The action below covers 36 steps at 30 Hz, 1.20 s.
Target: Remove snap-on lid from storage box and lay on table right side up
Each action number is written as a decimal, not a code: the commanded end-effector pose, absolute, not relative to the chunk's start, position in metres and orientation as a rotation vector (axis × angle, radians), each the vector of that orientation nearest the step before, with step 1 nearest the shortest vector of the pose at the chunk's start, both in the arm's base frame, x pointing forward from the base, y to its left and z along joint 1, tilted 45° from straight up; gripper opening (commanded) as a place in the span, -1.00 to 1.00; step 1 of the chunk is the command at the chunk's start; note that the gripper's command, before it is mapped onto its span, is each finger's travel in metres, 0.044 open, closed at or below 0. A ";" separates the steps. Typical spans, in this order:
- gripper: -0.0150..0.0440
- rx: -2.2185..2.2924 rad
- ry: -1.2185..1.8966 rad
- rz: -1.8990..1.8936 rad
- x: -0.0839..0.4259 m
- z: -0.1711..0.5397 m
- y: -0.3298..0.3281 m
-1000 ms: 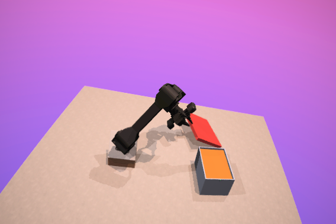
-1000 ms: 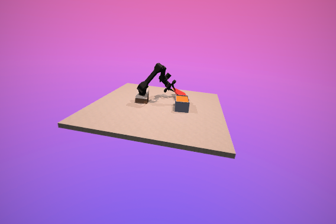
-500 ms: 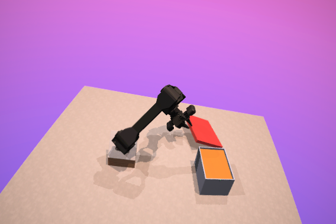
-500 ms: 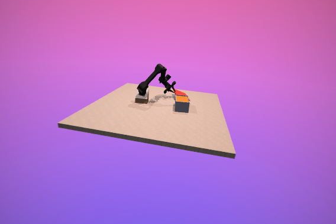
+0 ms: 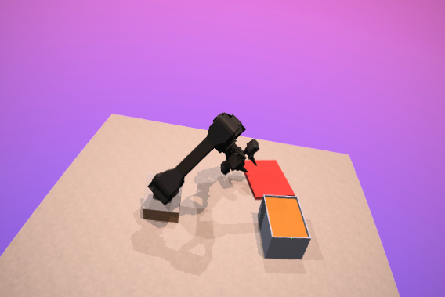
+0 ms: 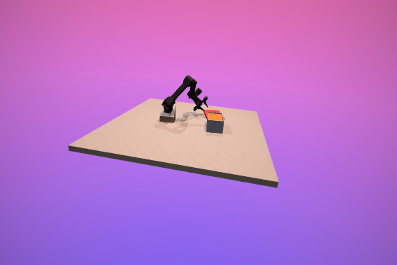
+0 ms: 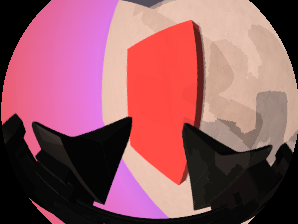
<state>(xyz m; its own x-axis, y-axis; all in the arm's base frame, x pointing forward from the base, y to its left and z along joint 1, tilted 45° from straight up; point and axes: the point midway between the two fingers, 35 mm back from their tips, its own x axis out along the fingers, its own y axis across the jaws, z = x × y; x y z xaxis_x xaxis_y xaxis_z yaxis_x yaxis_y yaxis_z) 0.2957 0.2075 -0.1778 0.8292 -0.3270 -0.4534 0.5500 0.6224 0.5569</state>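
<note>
Hand [image 5: 251,168] [image 6: 205,108] [image 7: 157,124] partly open, gripping 0 objects, angled downward at the red lid [image 5: 269,179] [image 6: 212,111] [image 7: 162,85], arm [image 5: 196,156] [image 6: 178,90] bent at the elbow.

The snap-on lid [image 5: 269,179] [image 6: 212,111] [image 7: 162,90], a thin, plain red rectangular panel, is off the box and flat or nearly flat on the desk [image 5: 98,182] [image 6: 157,149] [image 7: 240,55], just beyond the parted jaws; which side is up cannot be told. The slate-grey storage box [image 5: 287,247] [image 6: 214,126] [image 7: 149,3] stands upright and uncovered, orange inside its pale rim, past the lid from the jaws.
</note>
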 end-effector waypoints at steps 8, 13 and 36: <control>1.00 0.740 0.331 -0.518 0.281 -0.178 0.205; 1.00 0.740 0.332 -0.518 0.271 -0.178 0.204; 1.00 0.740 0.335 -0.519 0.225 -0.179 0.198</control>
